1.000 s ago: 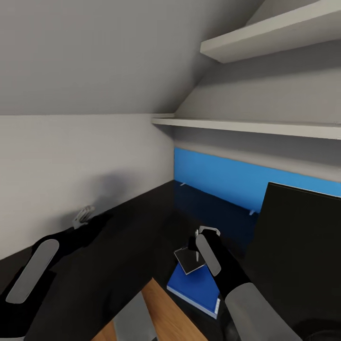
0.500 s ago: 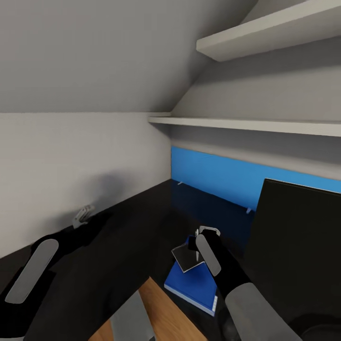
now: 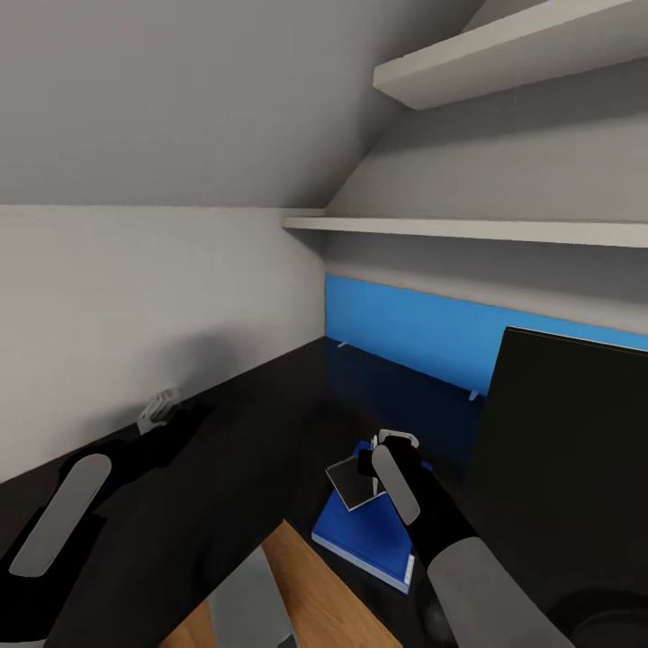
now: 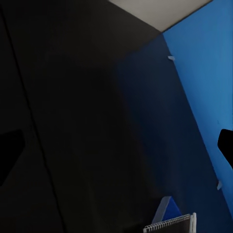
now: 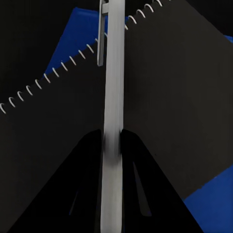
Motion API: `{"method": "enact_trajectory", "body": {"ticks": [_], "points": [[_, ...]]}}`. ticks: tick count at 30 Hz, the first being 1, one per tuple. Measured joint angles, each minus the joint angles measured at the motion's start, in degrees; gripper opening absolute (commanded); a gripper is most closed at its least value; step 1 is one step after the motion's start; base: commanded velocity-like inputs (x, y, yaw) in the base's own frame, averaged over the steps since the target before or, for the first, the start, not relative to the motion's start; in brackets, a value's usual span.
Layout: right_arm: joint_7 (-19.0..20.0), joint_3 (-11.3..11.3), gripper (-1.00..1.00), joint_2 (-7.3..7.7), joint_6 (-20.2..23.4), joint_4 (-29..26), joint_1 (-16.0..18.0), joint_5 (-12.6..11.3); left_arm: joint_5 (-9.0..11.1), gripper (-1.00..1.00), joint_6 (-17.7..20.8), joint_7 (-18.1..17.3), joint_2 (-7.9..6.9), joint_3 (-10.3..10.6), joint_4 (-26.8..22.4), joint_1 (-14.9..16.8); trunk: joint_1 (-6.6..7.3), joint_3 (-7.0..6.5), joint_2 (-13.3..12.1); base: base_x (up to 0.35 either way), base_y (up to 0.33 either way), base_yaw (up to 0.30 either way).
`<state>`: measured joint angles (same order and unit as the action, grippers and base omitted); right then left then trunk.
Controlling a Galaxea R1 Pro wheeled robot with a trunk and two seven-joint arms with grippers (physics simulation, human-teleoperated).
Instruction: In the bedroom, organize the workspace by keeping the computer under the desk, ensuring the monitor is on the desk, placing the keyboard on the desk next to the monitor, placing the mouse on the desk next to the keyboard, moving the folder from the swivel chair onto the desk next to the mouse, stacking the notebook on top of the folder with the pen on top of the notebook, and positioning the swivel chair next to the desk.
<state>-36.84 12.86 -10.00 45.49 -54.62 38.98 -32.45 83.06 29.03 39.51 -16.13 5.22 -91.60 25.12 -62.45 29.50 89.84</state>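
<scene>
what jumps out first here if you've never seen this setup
The right gripper stands out first: it is shut on a silver pen, held above a dark spiral notebook that lies on a blue folder on the black desk. Behind them a bright blue panel lines the wall, with the dark monitor at the right.

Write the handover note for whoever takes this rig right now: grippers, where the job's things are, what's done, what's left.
Right gripper: jaws shut on the pen, held above the notebook.
Left gripper: open, empty, over bare desk.
Done: the blue folder lies on the desk left of the monitor, with the spiral notebook stacked on it.
Left: lower the pen onto the notebook and release. Keyboard, mouse, computer and chair cannot be judged from these views, so check them afterwards.
</scene>
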Motion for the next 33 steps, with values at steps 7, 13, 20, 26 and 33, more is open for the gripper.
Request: {"method": "enact_trajectory", "body": {"ticks": [7, 13, 20, 26, 33], "points": [[0.0, 0.0, -1.0, 0.0, 0.0, 0.0, 0.0, -0.1, 0.0, 1.0, 0.0, 0.0, 0.0, 0.0, -0.1, 0.0, 0.0, 0.0, 0.0, 0.0, 0.0, 0.0], [0.1, 0.0, 1.0, 0.0, 0.0, 0.0, 0.0, -0.2, 0.0, 1.0, 0.0, 0.0, 0.0, 0.0, -0.1, 0.0, 0.0, 0.0, 0.0, 0.0, 0.0, 0.0], [0.0, 0.0, 1.0, 0.0, 0.0, 0.0, 0.0, -0.2, 0.0, 1.0, 0.0, 0.0, 0.0, 0.0, -0.1, 0.0, 0.0, 0.0, 0.0, 0.0, 0.0, 0.0], [0.0, 0.0, 1.0, 0.0, 0.0, 0.0, 0.0, -0.2, 0.0, 1.0, 0.0, 0.0, 0.0, 0.0, -0.1, 0.0, 0.0, 0.0, 0.0, 0.0, 0.0, 0.0], [0.0, 0.1, 1.0, 0.0, -0.1, -0.6, -0.2, -0.1, -0.1, 1.0, 0.2, 0.0, 0.05, 0.4, -0.1, 0.0, 0.0, 0.0, 0.0, 0.0, 0.0, 0.0]]}}
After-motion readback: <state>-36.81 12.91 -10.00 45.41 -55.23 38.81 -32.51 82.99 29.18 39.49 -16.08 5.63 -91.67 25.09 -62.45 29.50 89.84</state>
